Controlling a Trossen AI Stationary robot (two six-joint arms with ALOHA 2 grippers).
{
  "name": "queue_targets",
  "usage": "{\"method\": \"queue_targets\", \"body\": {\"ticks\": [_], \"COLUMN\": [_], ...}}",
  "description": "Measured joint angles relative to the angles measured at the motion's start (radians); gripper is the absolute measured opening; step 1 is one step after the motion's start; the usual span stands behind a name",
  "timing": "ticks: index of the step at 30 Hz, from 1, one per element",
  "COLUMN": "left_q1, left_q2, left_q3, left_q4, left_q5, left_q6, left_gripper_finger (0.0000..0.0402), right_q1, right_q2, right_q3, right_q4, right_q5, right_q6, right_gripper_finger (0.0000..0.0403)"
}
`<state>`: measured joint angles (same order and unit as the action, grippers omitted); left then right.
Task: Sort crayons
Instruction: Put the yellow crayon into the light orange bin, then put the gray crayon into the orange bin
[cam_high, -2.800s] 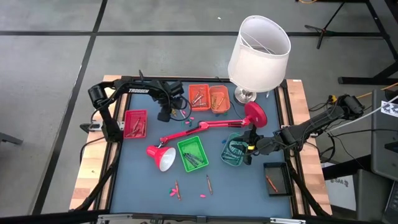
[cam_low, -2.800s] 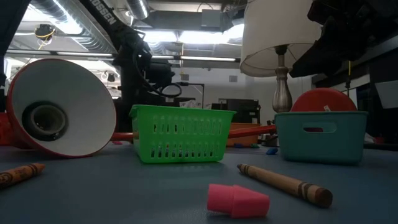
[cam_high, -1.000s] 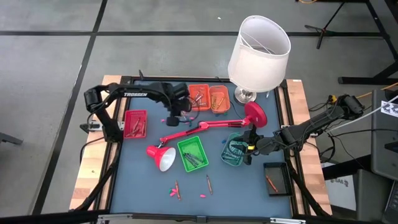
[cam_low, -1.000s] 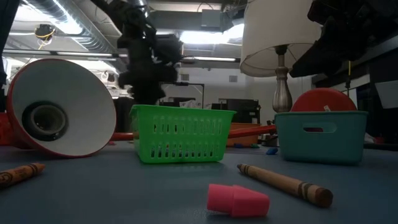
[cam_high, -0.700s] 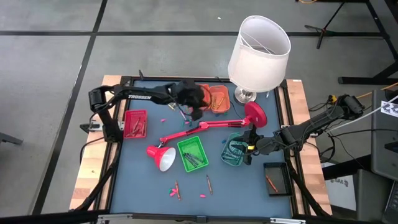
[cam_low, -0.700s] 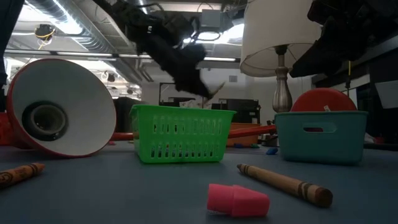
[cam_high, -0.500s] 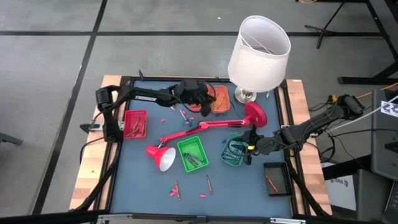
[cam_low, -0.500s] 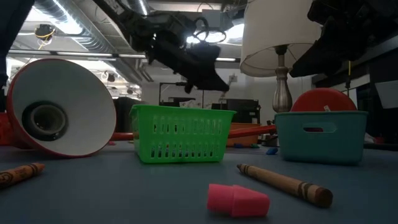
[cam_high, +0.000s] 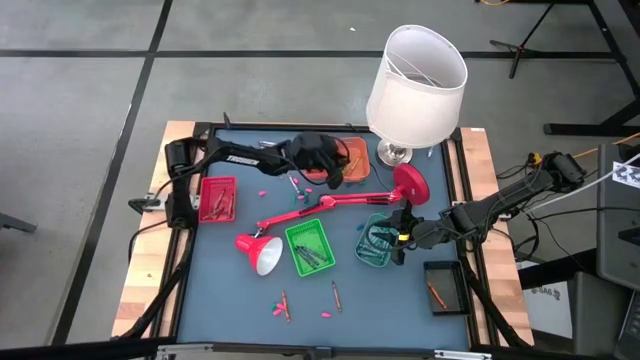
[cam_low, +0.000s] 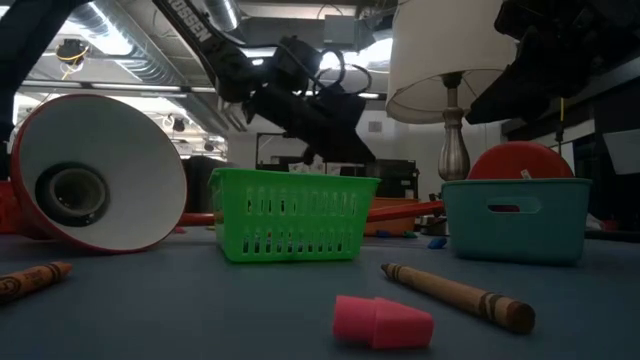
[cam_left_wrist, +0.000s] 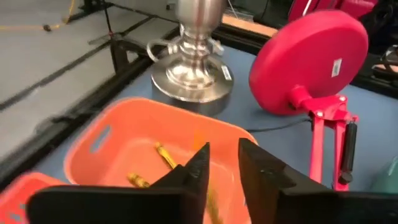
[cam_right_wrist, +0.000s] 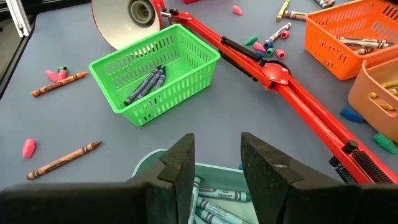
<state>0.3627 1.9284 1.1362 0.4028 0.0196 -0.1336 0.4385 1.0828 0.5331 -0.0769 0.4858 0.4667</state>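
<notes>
My left gripper (cam_high: 335, 172) hangs over the peach basket (cam_left_wrist: 99, 140) at the table's far side, open, with a clear gap between its fingers (cam_left_wrist: 222, 162). Yellow crayons (cam_left_wrist: 163, 154) lie in that basket. Just past the fingertips is a blurred orange streak (cam_left_wrist: 199, 140); what it is cannot be told. My right gripper (cam_right_wrist: 217, 155) waits open above the teal basket (cam_high: 375, 242), which holds teal crayons (cam_right_wrist: 214, 202). Loose crayons lie near the front edge (cam_high: 285, 305) and beside the red lamp arm (cam_high: 295, 185). A brown crayon (cam_low: 455, 295) lies flat in the low view.
The red desk lamp (cam_high: 330, 205) lies across the table's middle. A white-shaded lamp (cam_high: 415, 85) stands at the far right. An orange basket (cam_high: 320, 155), a red tray (cam_high: 217, 198), a green basket (cam_high: 308, 247) and a black tray (cam_high: 440, 283) stand around them. A pink cap (cam_low: 380, 320) lies near the front.
My left gripper has swung from above the loose crayons beside the lamp arm toward the table's right edge, out over the peach basket. It has tipped from pointing down to slanting forward and has rolled about its own line.
</notes>
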Motion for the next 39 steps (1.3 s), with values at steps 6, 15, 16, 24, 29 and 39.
{"method": "queue_targets", "body": {"ticks": [6, 15, 16, 24, 29, 39], "left_q1": [0.032, 0.092, 0.1, 0.153, 0.157, 0.14], "left_q2": [-0.096, -0.313, -0.332, -0.362, -0.323, -0.196], "left_q3": [0.0, 0.001, 0.001, 0.001, 0.0, 0.0], "left_q4": [-0.11, -0.564, -0.622, -0.95, -1.045, -1.047], "left_q5": [0.0, 0.001, 0.001, 0.001, 0.003, 0.052], "left_q6": [0.018, 0.276, 0.305, 0.443, 0.542, 0.742], "left_gripper_finger": [0.0102, 0.0098, 0.0096, 0.0092, 0.0092, 0.0092], "right_q1": [0.0, 0.0, 0.0, 0.0, 0.0, 0.0], "right_q2": [0.0, 0.0, 0.0, 0.0, 0.0, 0.0], "right_q3": [0.0, 0.0, 0.0, 0.0, 0.0, 0.0], "right_q4": [0.0, -0.001, -0.002, 0.001, 0.002, 0.003], "right_q5": [0.0, 0.0, 0.0, 0.0, 0.0, 0.0], "right_q6": [0.001, 0.0, 0.0, 0.001, 0.002, 0.003], "right_gripper_finger": [0.0127, 0.0127, 0.0127, 0.0127, 0.0127, 0.0127]}}
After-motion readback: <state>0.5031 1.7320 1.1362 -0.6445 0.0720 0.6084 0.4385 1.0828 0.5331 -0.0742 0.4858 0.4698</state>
